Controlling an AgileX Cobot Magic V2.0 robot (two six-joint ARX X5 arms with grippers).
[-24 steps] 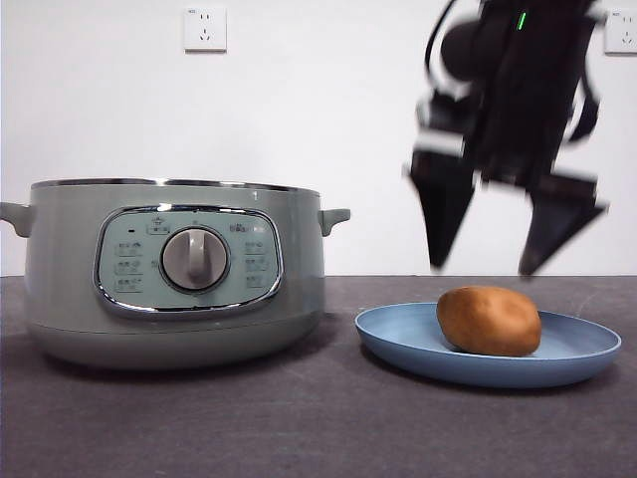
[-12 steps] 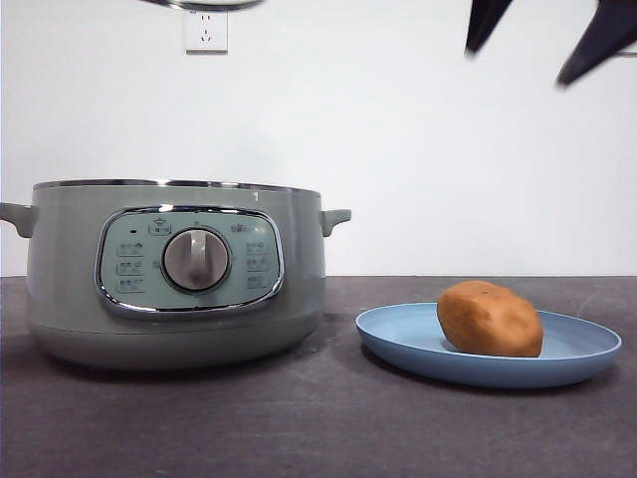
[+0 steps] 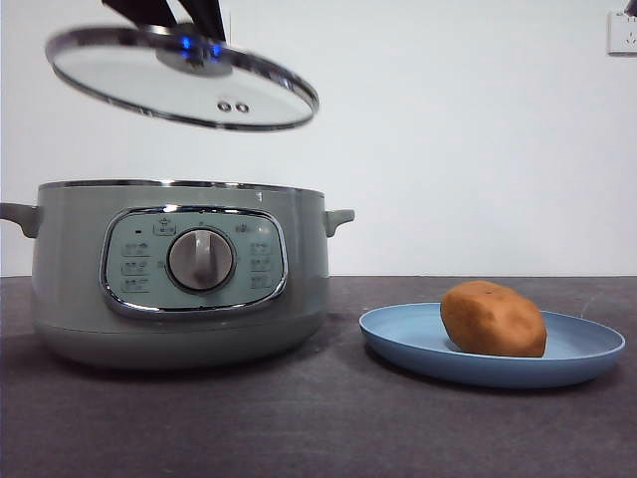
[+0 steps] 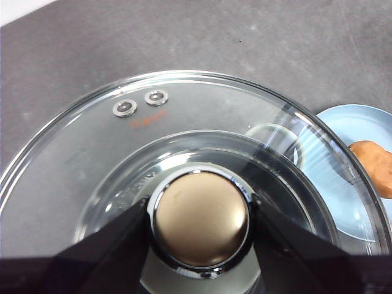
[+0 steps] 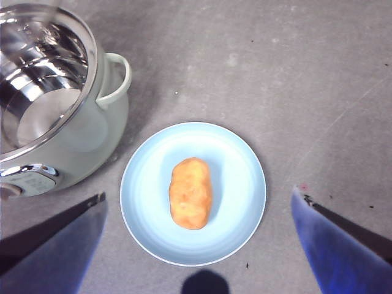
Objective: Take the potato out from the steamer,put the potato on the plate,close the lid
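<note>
The orange-brown potato (image 3: 493, 318) lies on the light-blue plate (image 3: 587, 351), right of the steamer (image 3: 70, 279). The steamer is open and its steel bowl looks empty in the right wrist view (image 5: 37, 92). My left gripper (image 3: 189, 25) is shut on the knob (image 4: 200, 220) of the glass lid (image 3: 129, 80) and holds the lid tilted in the air above the steamer. My right gripper (image 5: 199, 245) is open and empty, high above the plate (image 5: 245, 184) and the potato (image 5: 191, 192), out of the front view.
The dark grey table (image 3: 318, 428) runs under everything. A white wall with a socket (image 3: 622, 30) stands behind. The steamer's side handle (image 3: 338, 217) points toward the plate.
The lid has come down into the front view over the steamer, held by my left gripper. My right gripper has risen out of the front view. The potato stays on the plate.
</note>
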